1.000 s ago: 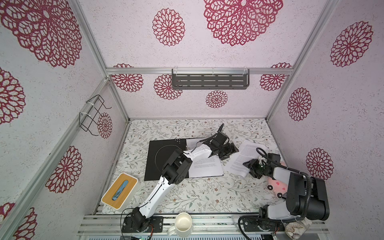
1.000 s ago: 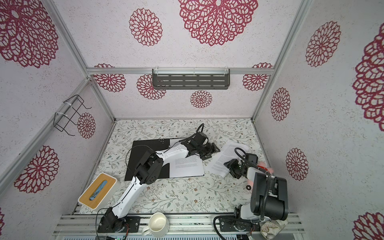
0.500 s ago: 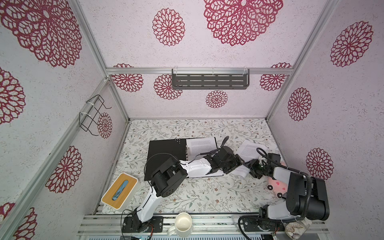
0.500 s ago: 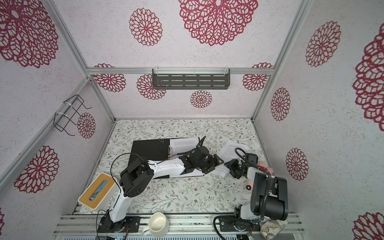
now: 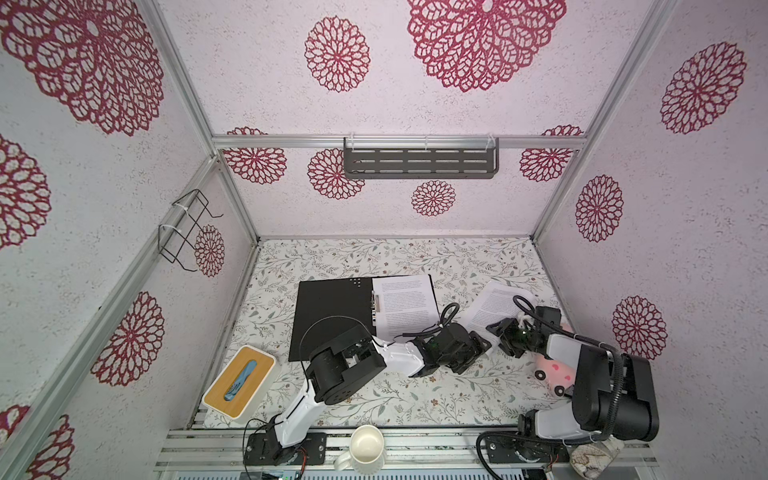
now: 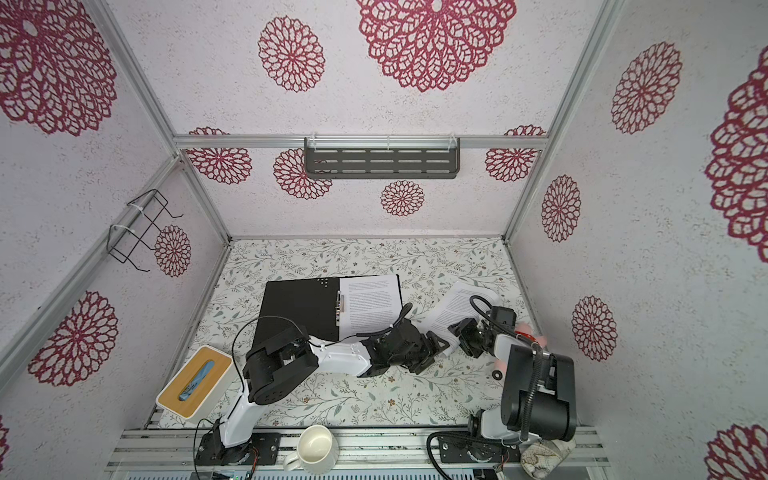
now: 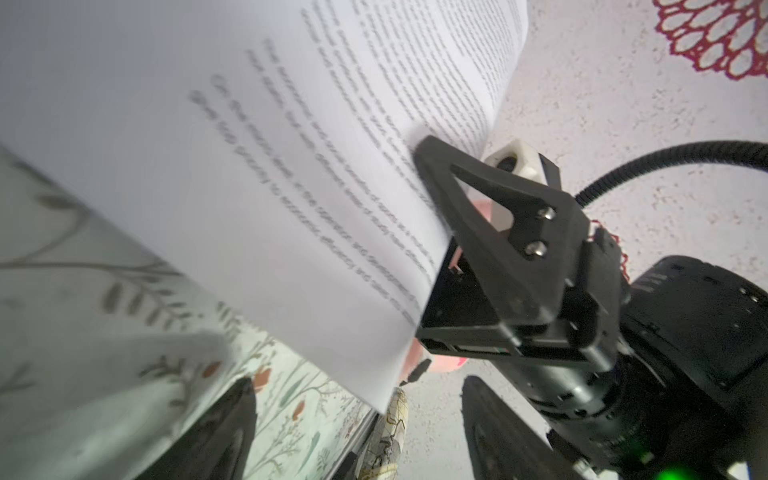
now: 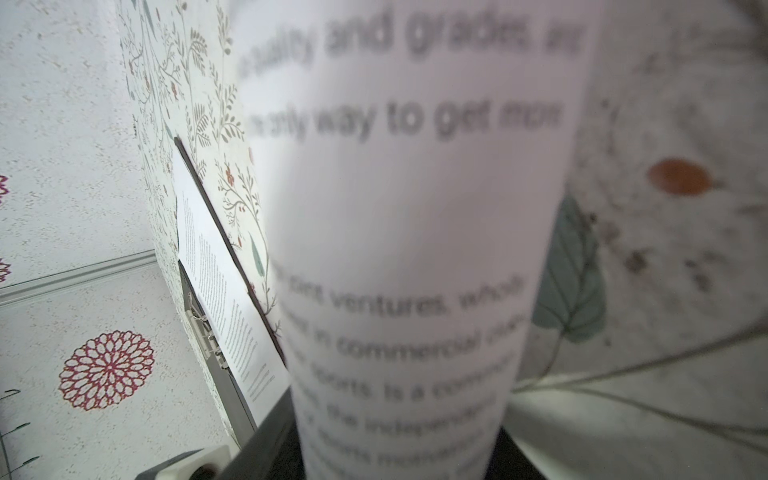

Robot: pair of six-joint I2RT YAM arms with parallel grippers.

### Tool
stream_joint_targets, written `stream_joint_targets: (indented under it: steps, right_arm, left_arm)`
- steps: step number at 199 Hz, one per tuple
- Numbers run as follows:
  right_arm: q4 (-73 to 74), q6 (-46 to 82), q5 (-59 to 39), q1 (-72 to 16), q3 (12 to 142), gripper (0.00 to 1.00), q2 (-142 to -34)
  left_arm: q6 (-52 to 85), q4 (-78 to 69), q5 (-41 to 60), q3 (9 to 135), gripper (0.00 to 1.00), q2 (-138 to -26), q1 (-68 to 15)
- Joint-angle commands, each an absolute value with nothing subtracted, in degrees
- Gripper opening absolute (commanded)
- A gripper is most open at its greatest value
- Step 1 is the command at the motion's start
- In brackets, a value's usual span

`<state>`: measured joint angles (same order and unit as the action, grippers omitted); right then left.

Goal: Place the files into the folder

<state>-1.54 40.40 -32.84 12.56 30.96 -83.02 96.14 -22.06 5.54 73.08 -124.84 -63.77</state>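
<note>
- On the floral table [image 5: 374, 257], left of centre, the folder [image 5: 332, 316] lies open, black inside up, with one printed sheet [image 5: 405, 305] on its right half beside the metal clip [image 5: 376, 309].
- At the folder's 3 o'clock, a second printed sheet [image 5: 496, 305] lies skewed, its near edge lifted.
- The right gripper [image 5: 500, 330] pinches that sheet's near edge; the left wrist view shows one finger [image 7: 434, 170] pressed on the paper.
- The left gripper [image 5: 482, 347], jaws spread, holds nothing, at the sheet's 7 o'clock corner.
- A tissue box [image 5: 239, 382] sits at the folder's 7 o'clock, a mug [image 5: 365, 446] at 6 o'clock.
</note>
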Motion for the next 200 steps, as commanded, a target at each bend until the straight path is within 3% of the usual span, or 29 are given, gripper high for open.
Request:
stream_joint_targets:
  steps: [1,200]
  right_arm:
    - [-4.83,40.83,-28.96,12.91,31.55,0.53,-83.32]
    - [-6.24,42.10,-27.77,12.90,32.17,0.55,-81.57]
  left_arm:
    - [99.24,-26.31,2.83,72.74,0.79,-123.86,-63.82]
    - [107.84,-36.36,-4.53,72.66,0.39,-129.82,-64.42]
